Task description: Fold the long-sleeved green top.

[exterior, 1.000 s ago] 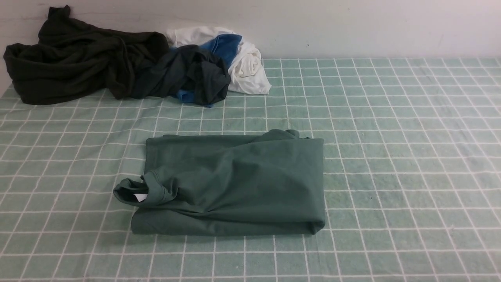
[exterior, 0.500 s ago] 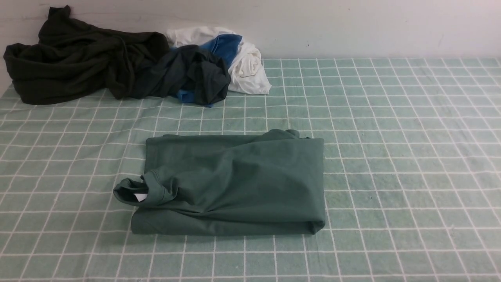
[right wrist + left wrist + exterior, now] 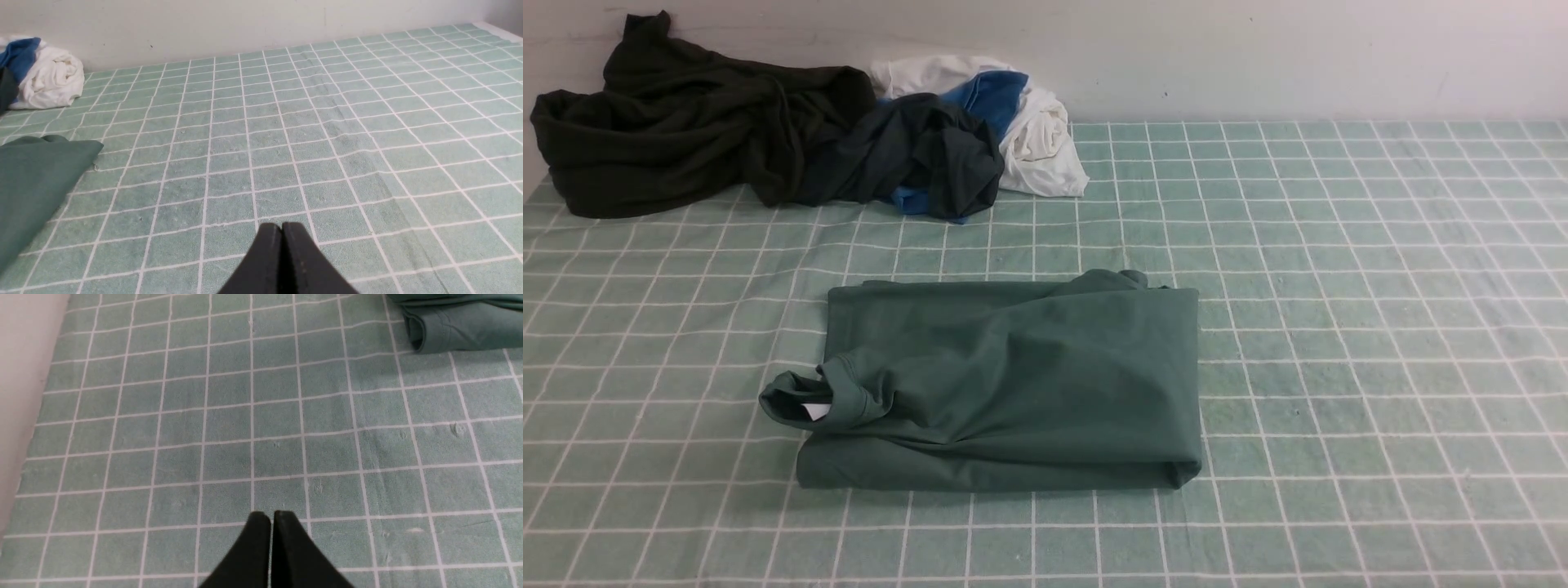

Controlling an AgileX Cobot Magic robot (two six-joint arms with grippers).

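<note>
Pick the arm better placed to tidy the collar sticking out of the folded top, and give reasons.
Left, probably. The collar juts from the green top on the robot's left side, and the left gripper, shut and empty, sees that collar end nearby. The right gripper faces the opposite edge.

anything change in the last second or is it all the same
Nothing visibly changed. The green long-sleeved top lies folded in the same spot on the checked cloth, the pile of dark and white clothes sits at the back as before, and neither pincer has taken hold of anything; both stay shut over bare cloth.

The green long-sleeved top (image 3: 1013,384) lies mid-cloth (clothes pile (image 3: 768,139) behind, left).
</note>
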